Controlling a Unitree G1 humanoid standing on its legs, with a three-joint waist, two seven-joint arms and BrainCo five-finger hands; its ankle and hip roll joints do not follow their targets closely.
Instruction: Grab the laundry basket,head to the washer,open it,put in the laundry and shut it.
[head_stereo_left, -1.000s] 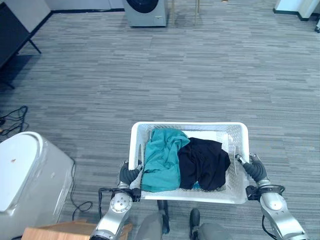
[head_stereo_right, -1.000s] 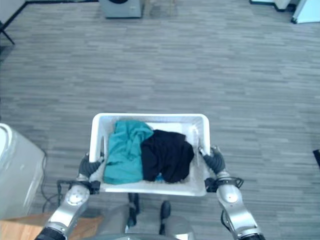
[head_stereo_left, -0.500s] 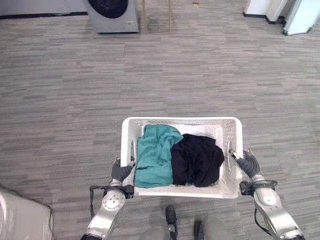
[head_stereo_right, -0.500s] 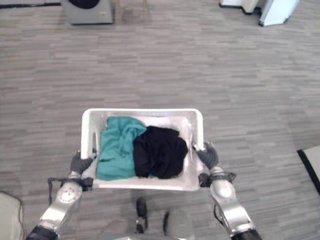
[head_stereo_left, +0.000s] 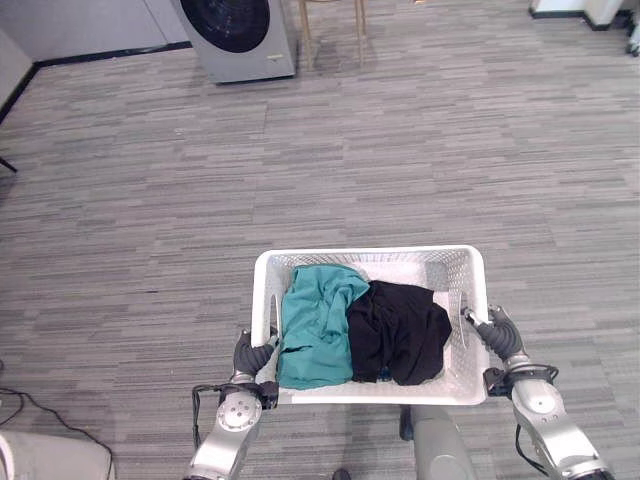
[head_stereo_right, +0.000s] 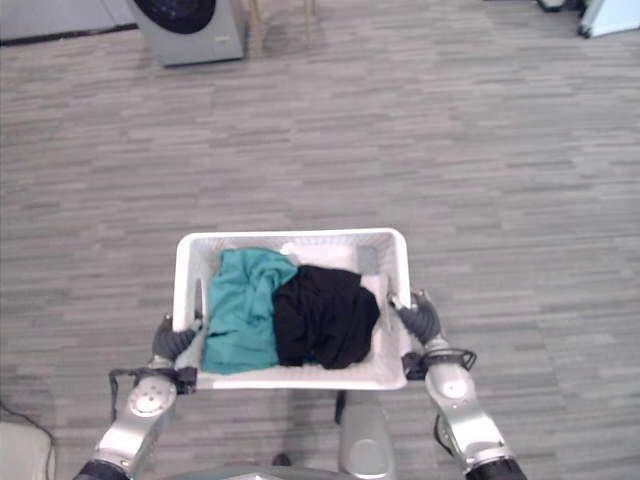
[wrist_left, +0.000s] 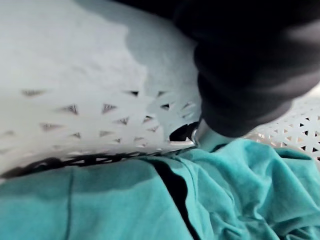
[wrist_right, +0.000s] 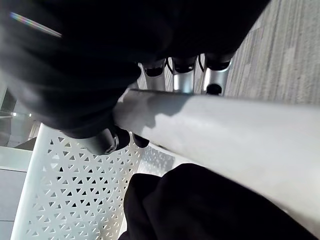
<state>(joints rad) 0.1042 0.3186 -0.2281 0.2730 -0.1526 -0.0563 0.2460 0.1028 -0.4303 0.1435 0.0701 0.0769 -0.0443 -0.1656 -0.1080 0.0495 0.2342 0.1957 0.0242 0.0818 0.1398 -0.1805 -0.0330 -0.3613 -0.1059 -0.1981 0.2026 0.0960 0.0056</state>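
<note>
A: Which step?

B: Carrying. The laundry basket (head_stereo_left: 371, 263) sits at lower centre, left hand (head_stereo_left: 251, 354) and right hand (head_stereo_left: 499, 335) curled on its 2 sides.

A: Next?

B: Probably walk to the washer (head_stereo_left: 238, 37), upper left.

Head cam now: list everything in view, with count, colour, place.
laundry basket: 1, white perforated plastic, held above the floor between both hands
teal garment: 1, teal, in the basket's left half
black garment: 1, black, in the basket's right half, against the teal one
washer: 1, grey with dark round door, far ahead and to the left
floor: grey striped carpet
left hand: curled on the basket's left rim
right hand: curled on the basket's right rim
</note>
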